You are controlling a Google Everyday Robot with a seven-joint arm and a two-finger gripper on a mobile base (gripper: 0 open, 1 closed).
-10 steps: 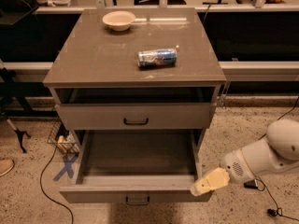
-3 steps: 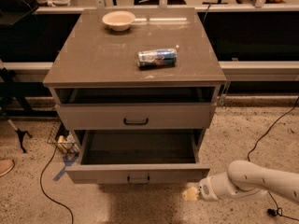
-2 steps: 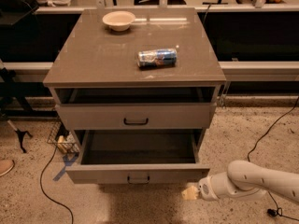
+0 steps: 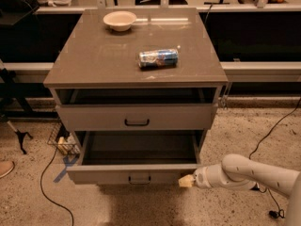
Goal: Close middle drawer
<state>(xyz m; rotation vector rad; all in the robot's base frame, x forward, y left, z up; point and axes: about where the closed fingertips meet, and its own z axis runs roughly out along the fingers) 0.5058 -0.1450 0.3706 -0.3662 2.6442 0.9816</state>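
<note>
Middle drawer [image 4: 136,173] pulled well out under the top one, empty inside.
Bowl [image 4: 120,20] back-left on desk [image 4: 94,60], can [image 4: 158,58] lying near ctr; pincer [image 4: 186,181] low right at drawer front's right end, can't tell how far it's parted.

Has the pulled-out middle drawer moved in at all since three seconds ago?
Yes. The grey-taupe middle drawer has slid inward, toward the fixed edge of the cabinet's grey-brown tabletop; the gripper sits at its front right corner.
</note>
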